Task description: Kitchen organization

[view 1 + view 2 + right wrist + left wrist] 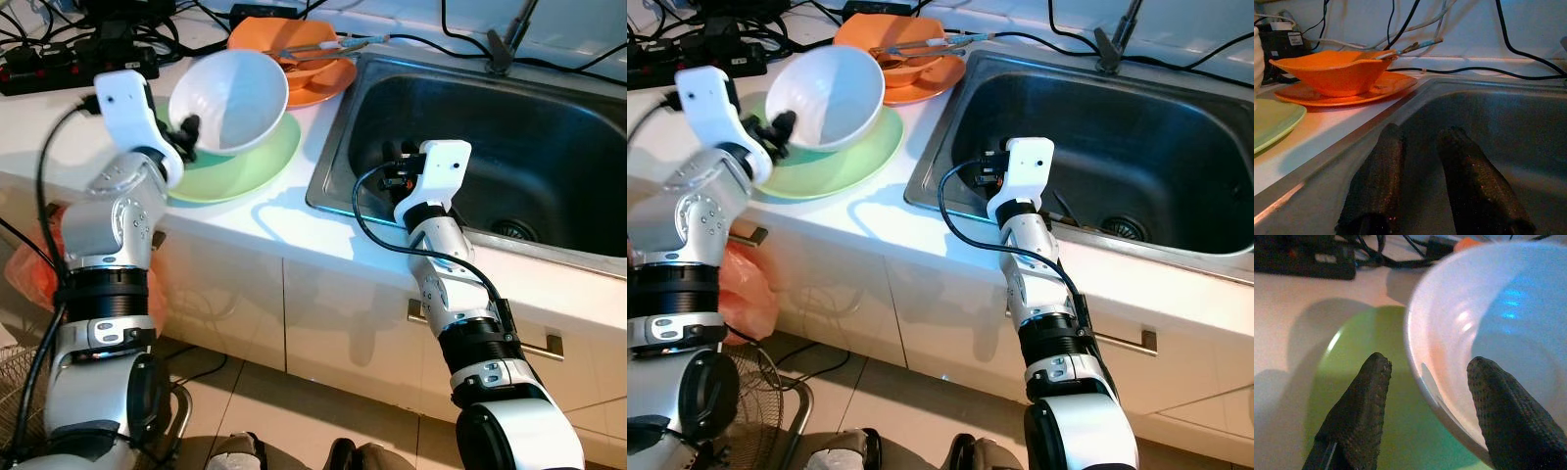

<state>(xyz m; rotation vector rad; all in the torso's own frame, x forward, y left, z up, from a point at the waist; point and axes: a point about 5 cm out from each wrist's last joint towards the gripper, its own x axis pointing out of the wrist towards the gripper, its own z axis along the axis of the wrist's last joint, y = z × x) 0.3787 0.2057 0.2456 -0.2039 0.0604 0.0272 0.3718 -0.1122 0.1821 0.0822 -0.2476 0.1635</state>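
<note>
A white bowl (235, 98) is tilted on its side above a green plate (250, 166) on the white counter. My left gripper (188, 132) is shut on the bowl's left rim, one finger (1364, 396) outside the wall and the other (1503, 406) inside. My right gripper (395, 155) reaches into the steel sink (529, 137) near its left wall, open, with nothing between its fingers (1376, 171). An orange bowl (279, 39) stands on an orange plate (323, 86) behind the green plate, with metal utensils (318, 46) lying across it.
Black cables and a power strip (54, 64) lie on the counter at the back left. A drain (514, 228) sits in the sink bottom, and a tap base (502, 49) stands behind the sink. Cabinet doors and a tiled floor lie below.
</note>
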